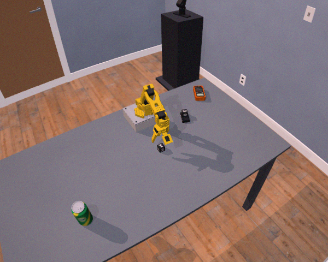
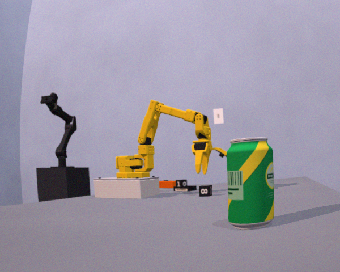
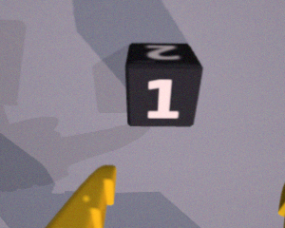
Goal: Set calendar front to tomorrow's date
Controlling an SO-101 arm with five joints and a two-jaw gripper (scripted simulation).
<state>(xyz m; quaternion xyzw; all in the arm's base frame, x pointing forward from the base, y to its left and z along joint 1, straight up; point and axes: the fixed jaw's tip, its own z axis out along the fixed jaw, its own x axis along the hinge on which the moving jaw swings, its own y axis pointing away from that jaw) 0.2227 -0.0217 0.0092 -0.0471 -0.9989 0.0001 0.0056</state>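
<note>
Gripper (image 1: pixel 159 141) (image 2: pixel 201 172) (image 3: pixel 197 190): open, nothing held, above loose cube
Loose cube (image 1: pixel 160 147) (image 2: pixel 205 190) (image 3: pixel 163 85): on tabletop, 1 upward
Tray (image 1: pixel 185 119) (image 2: pixel 190 187): near loose cube, carrying other cube (image 1: pixel 184 113) (image 2: pixel 181 183)

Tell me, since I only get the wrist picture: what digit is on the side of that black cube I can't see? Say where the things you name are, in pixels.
Observer: The exterior view shows an 8 on one side of the loose cube (image 1: pixel 160 147) (image 2: pixel 205 190) (image 3: pixel 163 97).

Operator: Where's the other cube?

Observer: It sits in the calendar's tray (image 1: pixel 185 119) (image 2: pixel 190 188), off to the side of the yellow arm (image 1: pixel 156 104) (image 2: pixel 175 111).

Operator: Anything else on the table?

Observer: Yes, a green can (image 1: pixel 82 213) (image 2: pixel 246 187) stands upright there.
</note>
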